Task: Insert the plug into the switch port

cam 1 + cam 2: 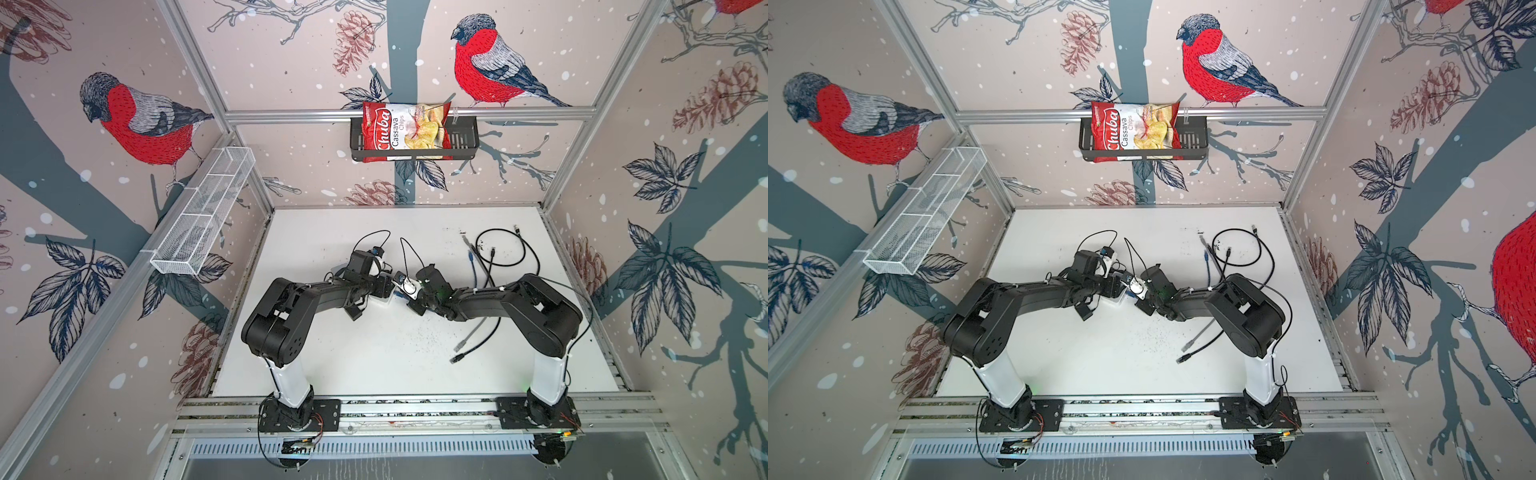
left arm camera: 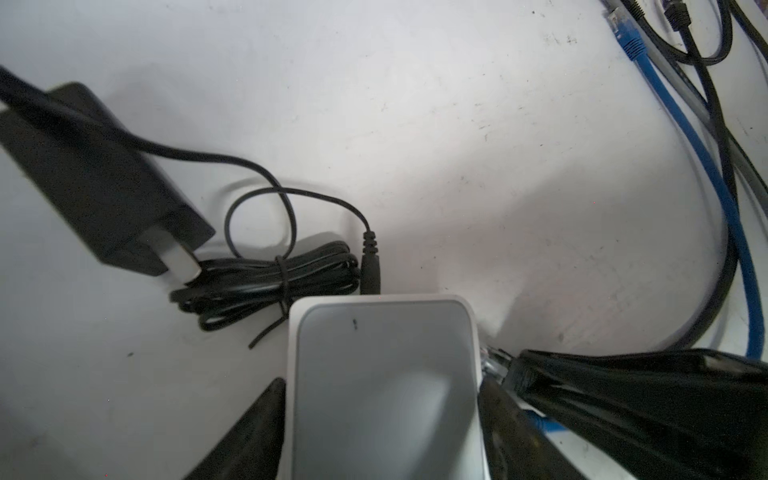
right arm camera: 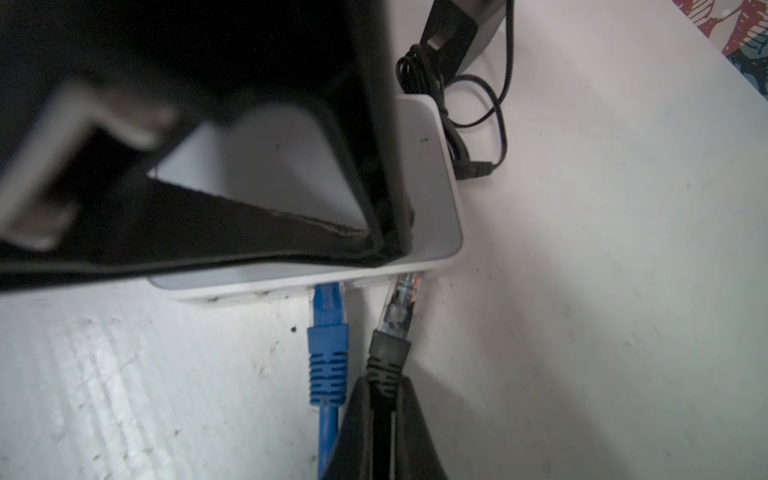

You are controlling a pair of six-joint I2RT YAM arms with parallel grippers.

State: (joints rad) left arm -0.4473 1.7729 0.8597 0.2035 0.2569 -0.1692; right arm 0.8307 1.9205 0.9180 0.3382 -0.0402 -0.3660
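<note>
The white switch [image 2: 382,395] lies on the table between the fingers [image 2: 257,419] of my left gripper [image 2: 382,380], which lie against two of its sides. A blue plug [image 3: 328,332] sits in one port. In the right wrist view the clear plug [image 3: 399,307] with a black boot stands tilted at the neighbouring port by the switch's [image 3: 436,187] corner. Its front end is at the port mouth and most of its body is outside. My right gripper [image 3: 385,380] is shut on the black boot and cable behind it. In both top views the wrists partly hide the switch.
A black power adapter [image 2: 91,178] with a bundled cord lies beside the switch, its barrel plug [image 2: 371,266] at the switch's back. Loose black, grey and blue cables [image 1: 490,266] lie under and around the right arm. A chips bag [image 1: 405,131] sits in a wall basket.
</note>
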